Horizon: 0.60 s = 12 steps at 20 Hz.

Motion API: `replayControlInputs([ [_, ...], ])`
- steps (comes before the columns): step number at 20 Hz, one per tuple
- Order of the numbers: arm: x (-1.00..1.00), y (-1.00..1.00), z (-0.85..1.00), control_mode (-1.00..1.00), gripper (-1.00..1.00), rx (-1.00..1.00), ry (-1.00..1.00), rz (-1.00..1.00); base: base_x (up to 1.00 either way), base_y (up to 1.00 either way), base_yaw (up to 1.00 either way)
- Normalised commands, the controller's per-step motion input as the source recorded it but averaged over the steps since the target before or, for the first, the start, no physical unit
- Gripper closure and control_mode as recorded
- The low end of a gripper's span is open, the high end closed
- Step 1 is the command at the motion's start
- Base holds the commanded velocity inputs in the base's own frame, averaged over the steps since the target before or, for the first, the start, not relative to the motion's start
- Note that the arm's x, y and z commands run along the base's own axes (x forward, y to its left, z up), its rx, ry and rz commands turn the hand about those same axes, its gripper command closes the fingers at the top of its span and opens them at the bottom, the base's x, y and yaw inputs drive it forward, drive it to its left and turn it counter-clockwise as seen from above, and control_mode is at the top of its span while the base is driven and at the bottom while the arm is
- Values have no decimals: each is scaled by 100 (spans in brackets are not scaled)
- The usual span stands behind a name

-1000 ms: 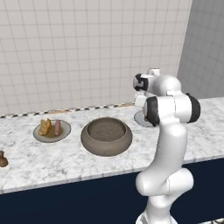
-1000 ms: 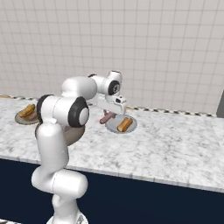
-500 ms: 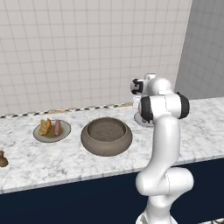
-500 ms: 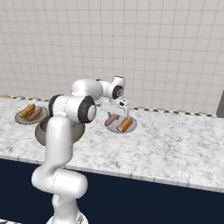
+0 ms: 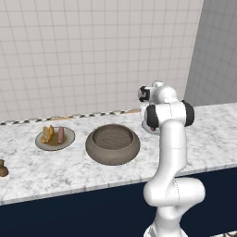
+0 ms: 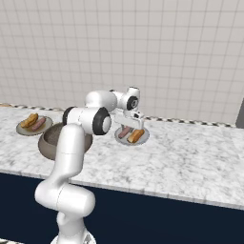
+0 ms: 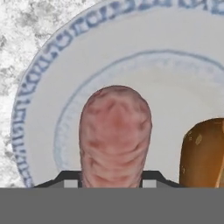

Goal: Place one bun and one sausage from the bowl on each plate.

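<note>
My gripper [image 6: 127, 125] reaches down over the pale grey plate [image 6: 144, 138] at the back of the counter. It is shut on a pink sausage [image 7: 116, 131], whose far end rests on or just above the plate [image 7: 43, 83]. A brown bun [image 7: 203, 153] lies on that plate beside the sausage [image 6: 125, 132]. The grey-rimmed plate [image 5: 68, 134] at the left carries a bun [image 5: 46, 134] and a sausage [image 5: 60, 134]. Between the two plates stands the deep speckled bowl [image 5: 112, 150]; nothing shows inside it.
A small brown object [image 5: 3, 169] sits at the counter's far left edge. A tiled wall rises right behind the plates. My own arm [image 5: 167, 139] stands in front of the pale plate in the left base view.
The arm has stretched further toward the wall, and the gripper has come down with the sausage onto the pale plate. The bowl and the left plate have not moved.
</note>
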Motion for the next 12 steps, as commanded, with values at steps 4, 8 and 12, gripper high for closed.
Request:
replayControlInputs([
  [4, 4, 0, -24, -100, -100, 0, 0, 0, 0, 0, 0],
  [8, 0, 0, -5, -100, -100, 0, -6, 0, 0, 0, 0],
  [12, 0, 0, -23, -100, -100, -3, -9, 0, 0, 0, 0],
])
